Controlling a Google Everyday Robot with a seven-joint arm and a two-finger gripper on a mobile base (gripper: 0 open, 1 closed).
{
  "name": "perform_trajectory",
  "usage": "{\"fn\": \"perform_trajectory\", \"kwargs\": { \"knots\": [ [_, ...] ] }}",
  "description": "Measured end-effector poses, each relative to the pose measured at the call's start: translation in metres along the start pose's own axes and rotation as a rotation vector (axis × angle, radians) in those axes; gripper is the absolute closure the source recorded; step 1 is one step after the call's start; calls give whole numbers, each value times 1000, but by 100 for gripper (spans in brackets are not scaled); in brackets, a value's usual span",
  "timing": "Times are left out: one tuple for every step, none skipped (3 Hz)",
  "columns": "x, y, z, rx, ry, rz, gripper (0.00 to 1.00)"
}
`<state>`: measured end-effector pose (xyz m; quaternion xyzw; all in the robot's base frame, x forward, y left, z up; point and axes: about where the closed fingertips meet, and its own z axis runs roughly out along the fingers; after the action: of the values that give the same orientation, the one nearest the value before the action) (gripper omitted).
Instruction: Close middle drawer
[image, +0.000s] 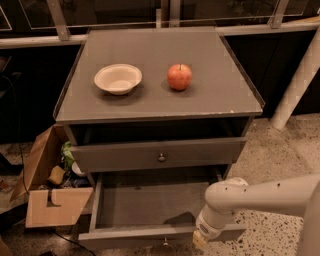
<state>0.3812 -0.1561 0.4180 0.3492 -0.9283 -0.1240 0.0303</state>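
Note:
The middle drawer (125, 236) is a wide, shallow dark-grey drawer pulled far out of the cabinet, with its empty inside showing. Its small round knob (165, 243) sits at the bottom edge of the view. My gripper (200, 241) is at the end of the white arm (260, 197) that reaches in from the right. It sits low against the drawer's front panel, just right of the knob.
The drawer above (161, 157) stands slightly out. A white bowl (118, 78) and a red apple (179, 76) rest on the cabinet top (220, 95). An open cardboard box (50, 200) with clutter stands on the floor at the left. A white post (295, 85) stands at the right.

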Motion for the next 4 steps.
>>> {"fn": "perform_trajectory", "kwargs": {
  "knots": [
    [-10,-13,4,51,-1,21,100],
    [-10,-13,4,51,-1,21,100],
    [-24,-18,-9,90,-41,21,100],
    [-48,-28,-35,129,-103,13,100]
  ]
}}
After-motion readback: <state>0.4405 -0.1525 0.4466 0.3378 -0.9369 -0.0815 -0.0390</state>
